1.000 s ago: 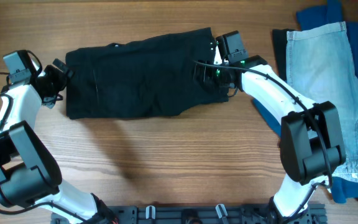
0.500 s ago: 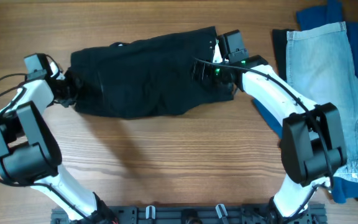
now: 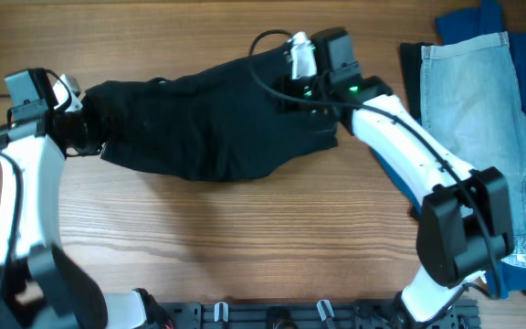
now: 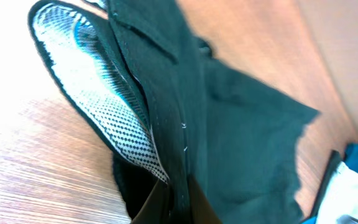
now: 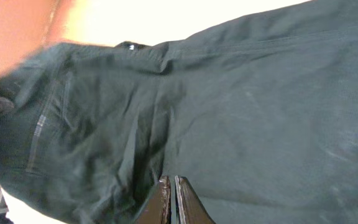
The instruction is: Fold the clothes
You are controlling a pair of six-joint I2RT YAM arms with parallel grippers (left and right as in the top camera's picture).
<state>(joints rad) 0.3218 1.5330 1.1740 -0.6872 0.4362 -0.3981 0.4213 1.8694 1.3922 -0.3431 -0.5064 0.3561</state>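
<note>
Up they go: the left pincer has swung back out to the left and the right pincer has pulled toward the far edge. The black shorts, flat on the bench a second ago, now stretch taut between them, lower edge sagging in a curve.

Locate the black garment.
In the overhead view, the black garment spans upper centre, gripped between the left claw and right claw, left of the denim pile.
</note>
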